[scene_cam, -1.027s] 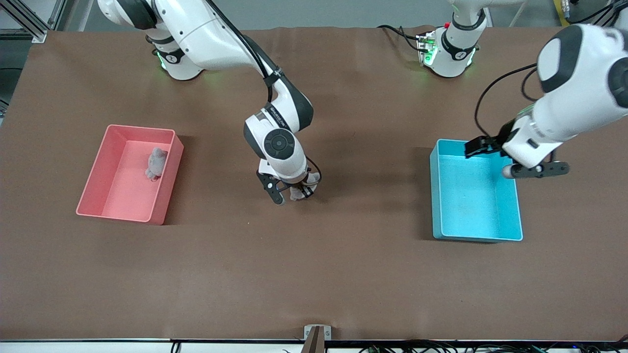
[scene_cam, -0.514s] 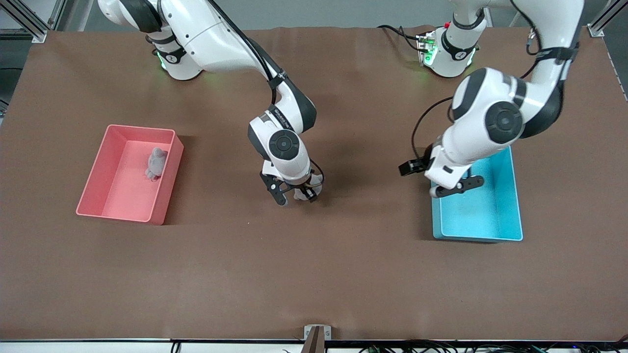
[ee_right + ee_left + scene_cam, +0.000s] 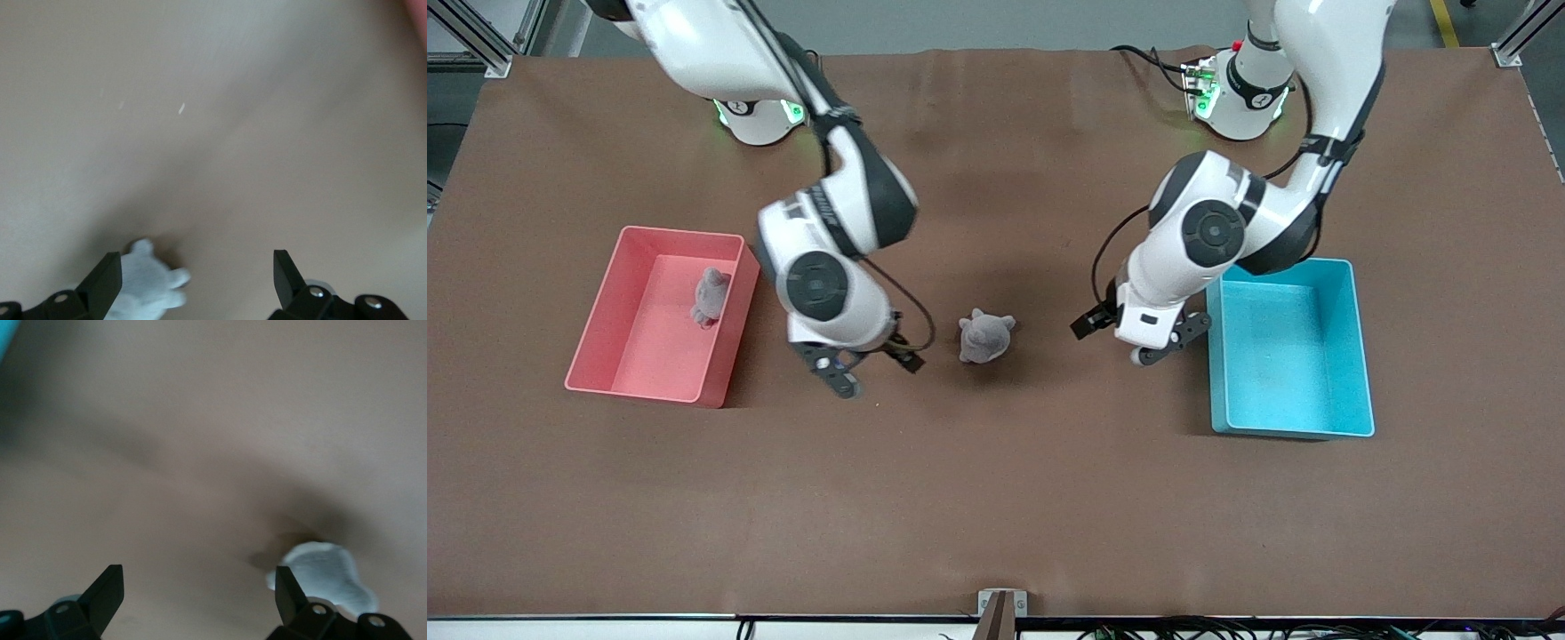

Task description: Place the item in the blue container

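Note:
A small grey plush toy (image 3: pixel 985 336) lies on the brown table midway between the two bins. The blue container (image 3: pixel 1360 356) stands toward the left arm's end of the table with nothing in it. My left gripper (image 3: pixel 1131 343) hangs open over the table between the plush and the blue container. In the left wrist view the plush (image 3: pixel 327 577) lies just outside one finger (image 3: pixel 288 597). My right gripper (image 3: pixel 874 372) is open over the table between the plush and the pink bin. The right wrist view shows the plush (image 3: pixel 148 287) beside one of its fingers (image 3: pixel 105 281).
A pink bin (image 3: pixel 596 311) stands toward the right arm's end of the table and holds a second grey plush (image 3: pixel 711 295). A small metal bracket (image 3: pixel 1001 604) sits at the table edge nearest the front camera.
The right gripper has let go of the plush and moved off toward the pink bin. The left arm has swung from over the blue container to the table beside the plush.

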`<state>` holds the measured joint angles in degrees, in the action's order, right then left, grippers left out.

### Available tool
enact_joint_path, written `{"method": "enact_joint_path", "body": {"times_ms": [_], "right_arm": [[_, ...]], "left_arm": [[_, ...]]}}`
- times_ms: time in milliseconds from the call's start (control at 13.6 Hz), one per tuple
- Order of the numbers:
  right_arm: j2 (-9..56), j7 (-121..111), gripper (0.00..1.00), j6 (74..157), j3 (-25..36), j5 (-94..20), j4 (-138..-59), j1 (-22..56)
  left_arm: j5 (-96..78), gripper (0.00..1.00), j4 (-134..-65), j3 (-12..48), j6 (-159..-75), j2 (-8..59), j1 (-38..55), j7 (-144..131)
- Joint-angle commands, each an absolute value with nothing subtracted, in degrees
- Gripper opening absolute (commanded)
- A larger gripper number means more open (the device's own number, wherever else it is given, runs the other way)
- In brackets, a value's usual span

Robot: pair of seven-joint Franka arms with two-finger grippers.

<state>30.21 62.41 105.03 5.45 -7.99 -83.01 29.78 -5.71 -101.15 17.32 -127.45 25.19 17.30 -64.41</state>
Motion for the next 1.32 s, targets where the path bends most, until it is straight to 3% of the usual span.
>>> {"method": "enact_joint_path", "body": {"times_ms": [0,220,514,880,1247], "right_arm": [[18.66,47.35,1.00,105.99,4.22,-5.46,-97.52,22.35],[11.53,32.39,1.00,106.26,4.22,-4.57,-105.71,12.51],[6.51,14.89,1.00,110.45,4.13,-4.57,-115.55,0.02],[5.18,6.07,1.00,130.93,4.04,-5.27,-133.75,-6.50],[7.81,6.06,1.00,132.80,3.96,-10.28,-136.05,-6.24]], "left_arm": [[-5.80,1.00,-93.97,17.05,-130.15,32.24,21.96,-75.64],[-5.71,1.00,-89.31,16.61,-134.45,38.21,26.36,-85.49],[-5.10,1.00,-88.68,15.74,-139.74,42.09,30.31,-91.74],[-4.92,1.00,-87.37,12.22,-144.74,44.21,35.07,-102.90],[-4.49,1.00,-87.36,10.82,-148.09,46.93,36.56,-103.62]]}}
